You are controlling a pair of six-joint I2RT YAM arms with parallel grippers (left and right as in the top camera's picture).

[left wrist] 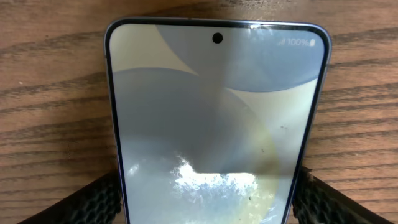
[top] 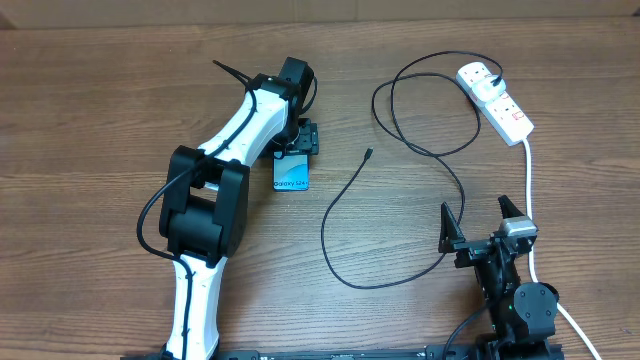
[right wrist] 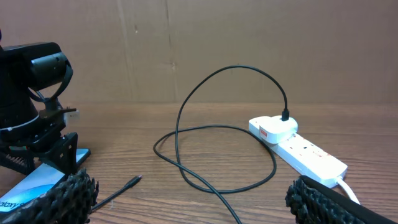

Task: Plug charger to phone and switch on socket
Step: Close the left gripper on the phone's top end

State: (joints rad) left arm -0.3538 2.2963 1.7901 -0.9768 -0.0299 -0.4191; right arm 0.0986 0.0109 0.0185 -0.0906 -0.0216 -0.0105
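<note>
Two arms work from the near edge of the wooden counter [top: 90, 90]. The left arm [top: 232, 135] stretches far forward, its black elbow block low over the counter and its white forearm running out toward the middle, with the wrist tipped down over the phone [top: 292, 176]. The phone lies flat, screen up, left of centre, and its far end is hidden under the wrist in the overhead view. In the wrist view the left fingers [left wrist: 93, 202] stand one on each side of the phone, close against its long edges. I cannot tell whether they press on it. The right arm [top: 520, 300] is drawn back at the near right, and the right fingers [top: 447, 232] are spread wide, hold nothing and point toward the far side. The charger [top: 323, 230] snakes in loose loops across the middle of the counter. Its connector tip [top: 369, 153] lies free, to the right of the phone and apart from it. Its other end rises to a white plug [top: 478, 75] seated in the socket [top: 505, 108] at the far right. A thick white cord [top: 528, 190] runs from the socket back past the right arm.
</note>
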